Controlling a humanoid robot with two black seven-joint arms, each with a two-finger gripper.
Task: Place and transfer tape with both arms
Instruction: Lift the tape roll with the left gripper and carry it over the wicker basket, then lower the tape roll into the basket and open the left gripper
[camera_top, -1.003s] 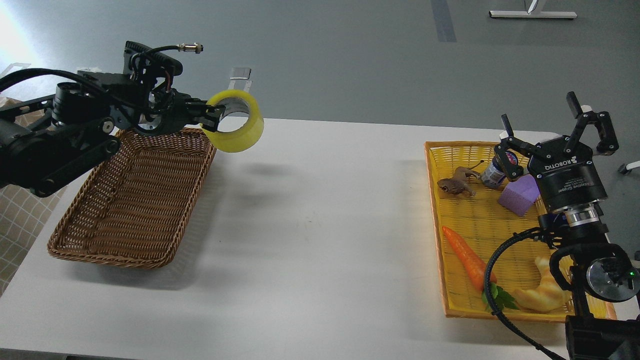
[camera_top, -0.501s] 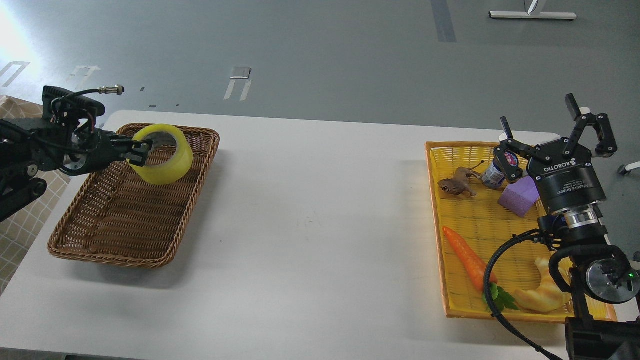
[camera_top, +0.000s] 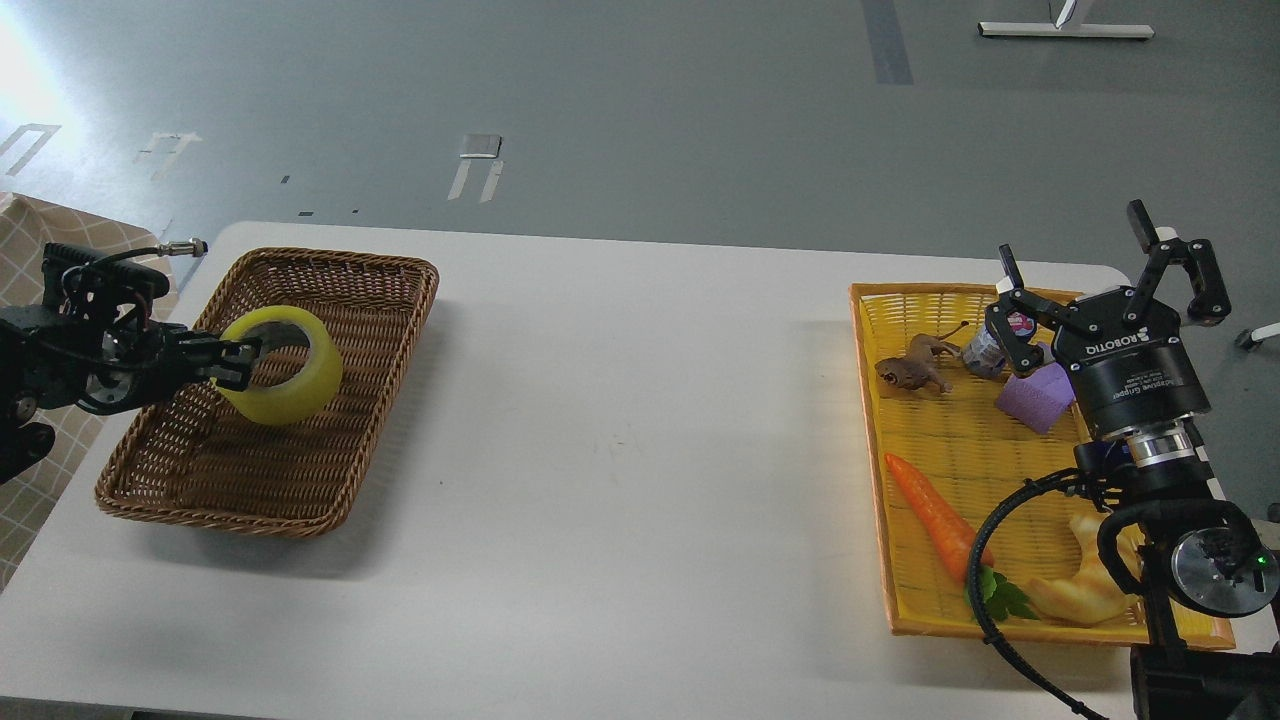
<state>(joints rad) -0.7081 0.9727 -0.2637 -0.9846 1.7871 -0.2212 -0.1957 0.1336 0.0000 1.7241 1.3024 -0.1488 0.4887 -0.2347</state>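
Note:
The yellow tape roll (camera_top: 285, 380) is held by its rim in my left gripper (camera_top: 238, 363), which is shut on it. The roll hangs low over the middle of the brown wicker basket (camera_top: 380, 300) at the table's left; I cannot tell whether it touches the basket floor. My left arm comes in from the left edge. My right gripper (camera_top: 1085, 260) is open and empty, its fingers pointing up above the far end of the yellow tray (camera_top: 870, 400) at the right.
The yellow tray holds a brown toy animal (camera_top: 912, 368), a small bottle (camera_top: 985, 345), a purple block (camera_top: 1035, 400), a carrot (camera_top: 935, 515) and a yellow croissant-like toy (camera_top: 1085, 590). White tabletop (camera_top: 640, 420) lies between basket and tray.
My left gripper has carried the tape left and down, from above the basket's far right corner into the basket's middle. The right gripper has barely moved.

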